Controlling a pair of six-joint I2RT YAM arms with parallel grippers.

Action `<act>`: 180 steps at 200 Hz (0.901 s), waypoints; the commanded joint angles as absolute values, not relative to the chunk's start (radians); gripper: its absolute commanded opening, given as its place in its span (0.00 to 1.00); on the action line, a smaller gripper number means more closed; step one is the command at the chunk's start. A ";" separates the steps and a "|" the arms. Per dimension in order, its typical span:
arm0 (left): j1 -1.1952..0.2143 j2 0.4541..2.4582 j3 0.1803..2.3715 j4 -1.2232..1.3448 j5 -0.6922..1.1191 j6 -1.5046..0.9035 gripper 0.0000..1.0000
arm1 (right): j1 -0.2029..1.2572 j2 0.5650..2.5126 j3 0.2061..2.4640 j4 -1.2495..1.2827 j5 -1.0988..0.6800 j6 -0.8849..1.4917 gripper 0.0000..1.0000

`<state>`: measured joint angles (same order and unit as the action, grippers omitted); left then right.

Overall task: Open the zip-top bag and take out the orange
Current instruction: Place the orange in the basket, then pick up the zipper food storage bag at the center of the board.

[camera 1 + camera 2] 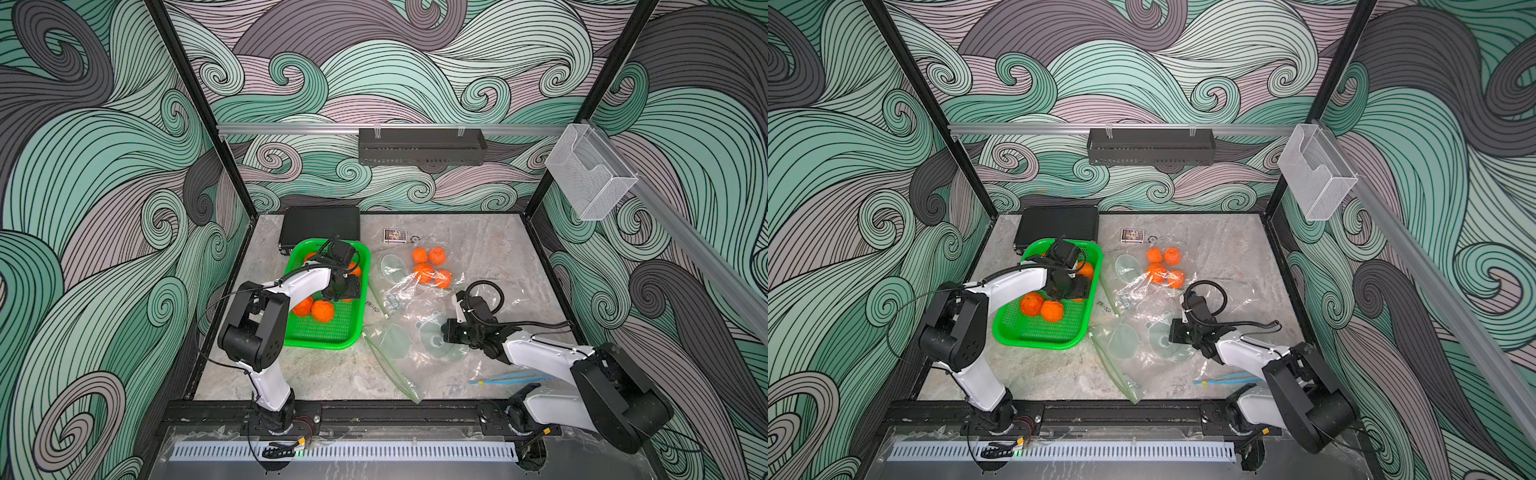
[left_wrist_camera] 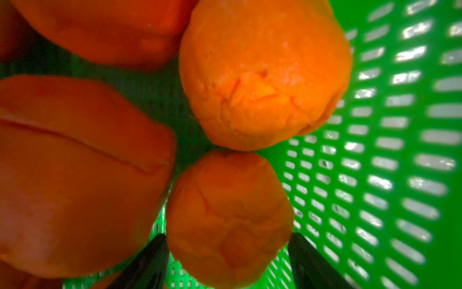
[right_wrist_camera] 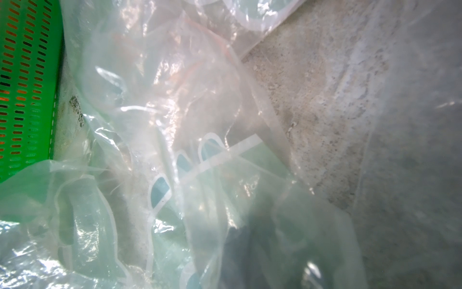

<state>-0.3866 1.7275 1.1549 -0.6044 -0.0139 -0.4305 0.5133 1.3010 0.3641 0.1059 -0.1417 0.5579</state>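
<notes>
With the left tool spread around an orange in the basket, a crooked lift could send it rolling, while the right tool, pressed together at the bag on the surface, might drag it and spill the oranges inside.

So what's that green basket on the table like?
The green basket is a shallow, rounded-rectangle tray of bright glossy plastic, its floor and walls pierced with rows of small slots. It sits flat on the marble-look table, its far end by a black case. Several oranges lie inside, some touching. The left gripper hangs over it, jaws spread either side of one orange. Clear bags lie alongside.
</notes>
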 commanded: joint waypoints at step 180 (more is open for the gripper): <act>-0.386 0.727 0.812 -0.743 0.238 -0.328 0.71 | 0.499 0.978 0.711 -0.377 0.067 0.404 0.58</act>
<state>-0.3870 0.7612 0.8028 -0.7708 0.2138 -0.3470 0.5102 0.9226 0.6197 -0.2531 -0.0338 0.4736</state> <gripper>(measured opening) 0.711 0.522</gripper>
